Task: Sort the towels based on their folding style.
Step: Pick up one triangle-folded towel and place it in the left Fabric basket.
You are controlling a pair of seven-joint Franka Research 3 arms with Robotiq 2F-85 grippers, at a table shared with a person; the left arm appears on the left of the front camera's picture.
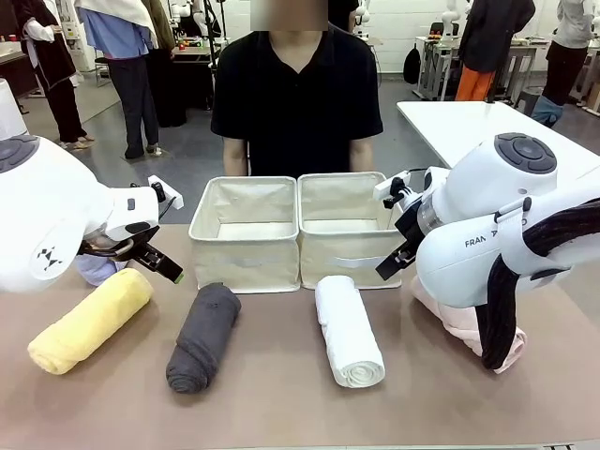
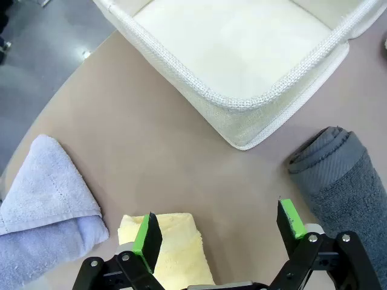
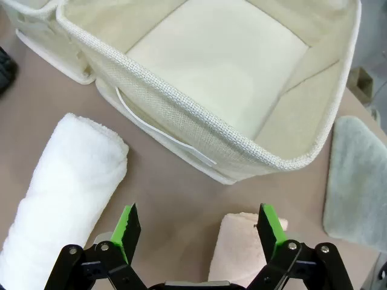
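Note:
Four rolled towels lie in a row on the table: yellow (image 1: 89, 321), dark grey (image 1: 203, 336), white (image 1: 348, 330) and pink (image 1: 457, 321), the pink one partly behind my right arm. My left gripper (image 1: 156, 261) hovers open above the yellow roll's far end (image 2: 169, 249), with a light blue folded towel (image 2: 42, 205) beside it and the dark grey roll (image 2: 341, 175) to the other side. Over the gap between the white roll (image 3: 60, 187) and the pink roll (image 3: 242, 251), my right gripper (image 3: 199, 225) is open. A grey-teal towel (image 3: 357, 181) lies flat beyond the bin's corner.
Two beige fabric bins (image 1: 246, 253) (image 1: 345, 251) stand side by side behind the rolls, both empty inside. A person in a black shirt (image 1: 295, 94) stands at the far edge. The near strip of table in front of the rolls is bare.

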